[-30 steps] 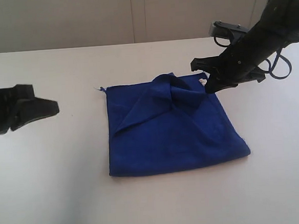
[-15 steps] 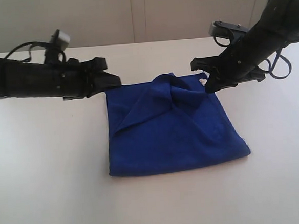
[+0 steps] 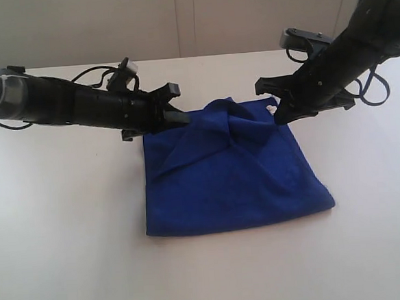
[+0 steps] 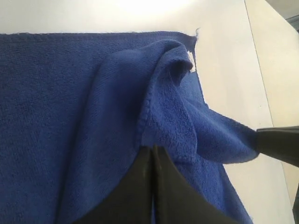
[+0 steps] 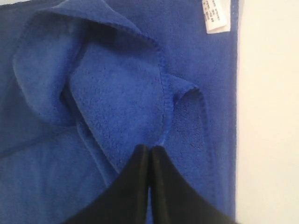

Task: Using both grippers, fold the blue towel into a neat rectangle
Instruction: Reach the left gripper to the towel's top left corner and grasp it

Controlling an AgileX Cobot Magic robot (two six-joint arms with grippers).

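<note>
The blue towel [image 3: 232, 172] lies folded to a rough square, with a bunched ridge at its far middle. Its white tag [image 5: 216, 16] shows at the far right corner. My left gripper [image 3: 182, 116] reaches in at the towel's far left. It is shut, and its tips [image 4: 153, 148] meet the ridge's hem [image 4: 148, 100]; I see no cloth held between them. My right gripper [image 3: 280, 115] is shut at the far right [image 5: 150, 148]. A pulled-up point of towel [image 4: 233, 142] runs into it.
The pale table [image 3: 68, 235] stretches on all sides of the towel. A wall [image 3: 177, 21] stands behind its far edge. Both black arms lie low over the far half, with cables trailing from them.
The left arm has swung in from the left edge of the view to the towel's far left corner. The right arm and the towel's shape have stayed put.
</note>
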